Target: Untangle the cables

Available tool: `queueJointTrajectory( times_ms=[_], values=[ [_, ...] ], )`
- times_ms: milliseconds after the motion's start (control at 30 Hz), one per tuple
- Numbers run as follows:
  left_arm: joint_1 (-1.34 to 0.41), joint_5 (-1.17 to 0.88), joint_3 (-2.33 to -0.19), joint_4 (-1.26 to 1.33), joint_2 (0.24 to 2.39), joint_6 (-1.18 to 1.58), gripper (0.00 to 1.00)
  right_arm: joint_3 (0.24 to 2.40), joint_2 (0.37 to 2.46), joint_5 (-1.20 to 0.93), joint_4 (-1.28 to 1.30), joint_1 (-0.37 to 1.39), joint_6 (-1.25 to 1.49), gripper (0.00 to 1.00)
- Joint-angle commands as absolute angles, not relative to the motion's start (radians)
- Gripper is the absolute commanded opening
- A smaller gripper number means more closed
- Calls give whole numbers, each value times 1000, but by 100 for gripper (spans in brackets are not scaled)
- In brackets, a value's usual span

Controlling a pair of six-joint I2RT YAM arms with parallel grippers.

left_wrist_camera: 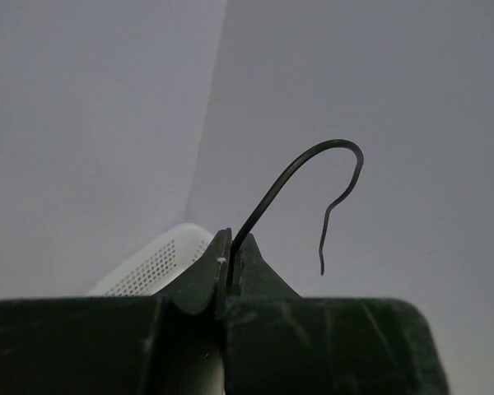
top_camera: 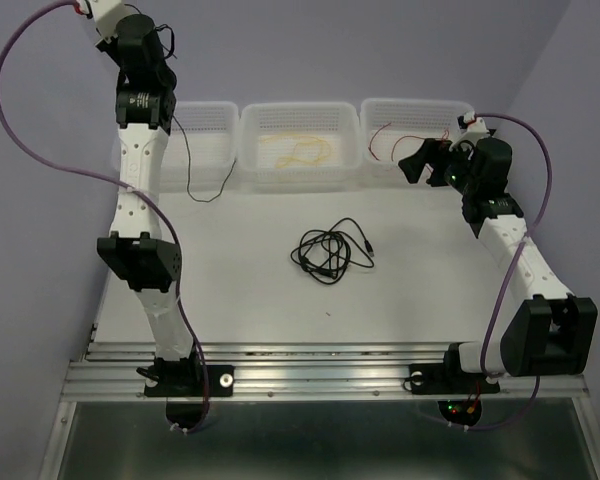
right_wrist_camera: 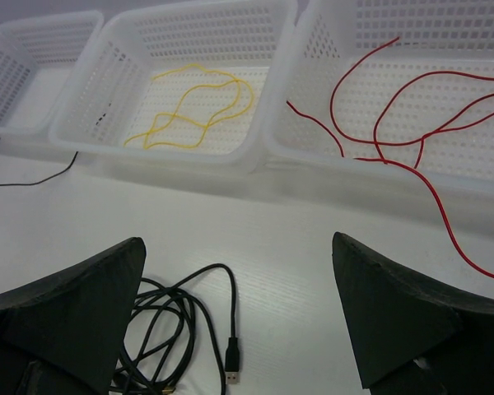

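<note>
- thick black cable [top_camera: 330,252]: messy loose coil, USB plug showing, mid counter [top_camera: 430,300]
- yellow cable [top_camera: 302,150]: loopy, inside middle basket [top_camera: 300,108]
- red cable [right_wrist_camera: 375,125]: sprawled in right basket [right_wrist_camera: 313,74], tail over the rim
- thin black wire [left_wrist_camera: 339,142]: pinched in left gripper [left_wrist_camera: 228,248], dangling

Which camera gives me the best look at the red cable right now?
Right wrist: the red cable lies spread in the right basket, loops clear, one strand running out over the front rim. Top external shows only a thin faint strand there. Left wrist misses it.
</note>
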State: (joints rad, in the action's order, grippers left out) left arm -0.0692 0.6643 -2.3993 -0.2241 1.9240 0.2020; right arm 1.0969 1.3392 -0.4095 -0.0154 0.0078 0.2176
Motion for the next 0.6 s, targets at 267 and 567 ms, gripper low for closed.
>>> queueJointTrajectory(
  times_ms=[267,567],
  values=[
    [8,610,-2385,-182,2172,229,0,1072,1354,-364,-83,8,215,100],
    [31,585,-2405,-244,2324,212,29,1071,1393,-342,-81,8,215,100]
  ],
)
